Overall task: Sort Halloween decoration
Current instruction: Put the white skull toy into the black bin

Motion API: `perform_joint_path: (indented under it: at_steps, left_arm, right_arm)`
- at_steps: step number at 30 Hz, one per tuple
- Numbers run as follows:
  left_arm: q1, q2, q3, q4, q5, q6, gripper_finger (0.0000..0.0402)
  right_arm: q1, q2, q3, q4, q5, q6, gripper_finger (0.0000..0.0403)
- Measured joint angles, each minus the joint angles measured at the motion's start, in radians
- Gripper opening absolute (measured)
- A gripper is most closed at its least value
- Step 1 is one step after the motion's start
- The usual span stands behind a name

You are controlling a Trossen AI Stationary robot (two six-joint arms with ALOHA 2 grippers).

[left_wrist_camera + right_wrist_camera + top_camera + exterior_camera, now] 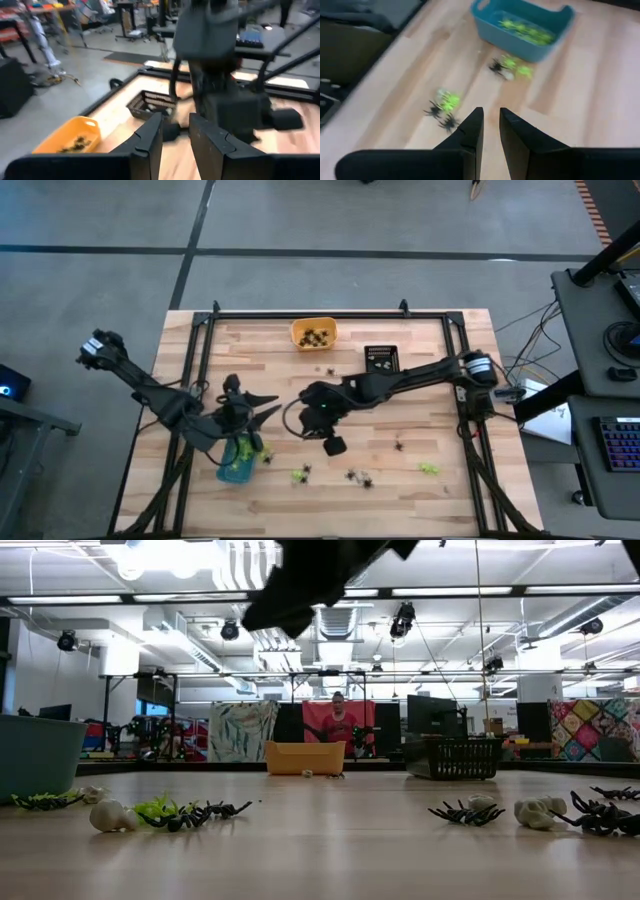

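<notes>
On slatted wood table (420, 420): spiky plastic trinkets (358, 476).

Both arms are dark, near black, built of slim jointed links. The left arm (140, 385) carries a small white marking at its outer end. The right arm (400, 380) has a round grey-and-white joint near its base, a looping black cable and a tiny green light. Each pincer has two flat, wedge-shaped black fingers (470, 137).

The counter (400, 470) is pale, matt wood planks in a black metal frame (330, 313); the blue tray (522, 27) looks like smooth plastic.
</notes>
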Motion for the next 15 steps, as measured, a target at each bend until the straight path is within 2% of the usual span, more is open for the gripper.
perform_joint_path:
  at_steps: [5, 15]
  left_arm:
    - [0.056, 0.047, 0.0, 0.001, 0.167, -0.045, 0.008]
    - [0.183, 0.185, 0.0, -0.029, 0.547, -0.183, 0.008]
  right_arm:
    - [0.035, -0.103, -0.119, 0.024, 0.153, 0.024, 0.0054]
    - [0.051, -0.26, -0.257, 0.021, 0.216, 0.06, 0.0054]
